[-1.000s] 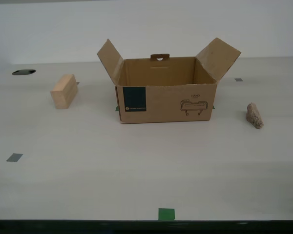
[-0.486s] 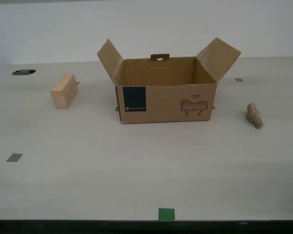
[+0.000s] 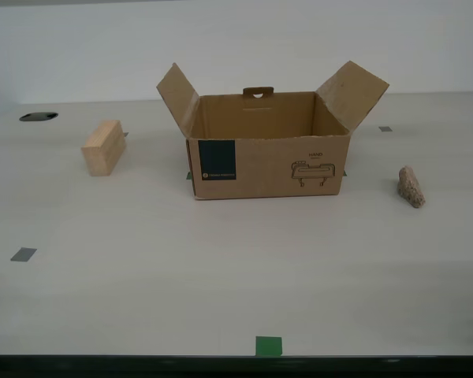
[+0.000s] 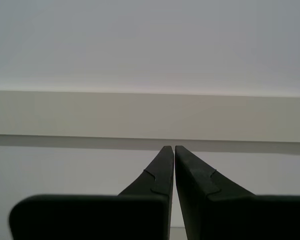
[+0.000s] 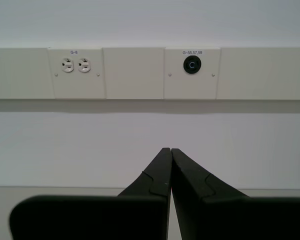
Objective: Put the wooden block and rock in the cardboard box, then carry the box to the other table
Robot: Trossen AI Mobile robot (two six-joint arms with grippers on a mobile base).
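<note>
In the exterior view the cardboard box (image 3: 268, 153) stands open on the beige table, flaps spread, its blue label and line drawing facing me; what lies inside is hidden from view. The wooden block (image 3: 103, 147) rests on the table toward the exterior view's left of the box. The rock (image 3: 411, 187) lies toward the exterior view's right of it. Neither arm shows in the exterior view. My first gripper (image 5: 170, 149) is shut on nothing and points at a wall. My second gripper (image 4: 174, 147) is shut too, with nothing between its fingers, facing a plain wall.
Grey tape squares (image 3: 23, 253) and a green tape mark (image 3: 269, 346) dot the beige table (image 3: 221, 268). A dark round hole (image 3: 38, 116) sits at the table's far edge in the exterior view's left. Wall outlets (image 5: 75, 65) show in the first wrist view.
</note>
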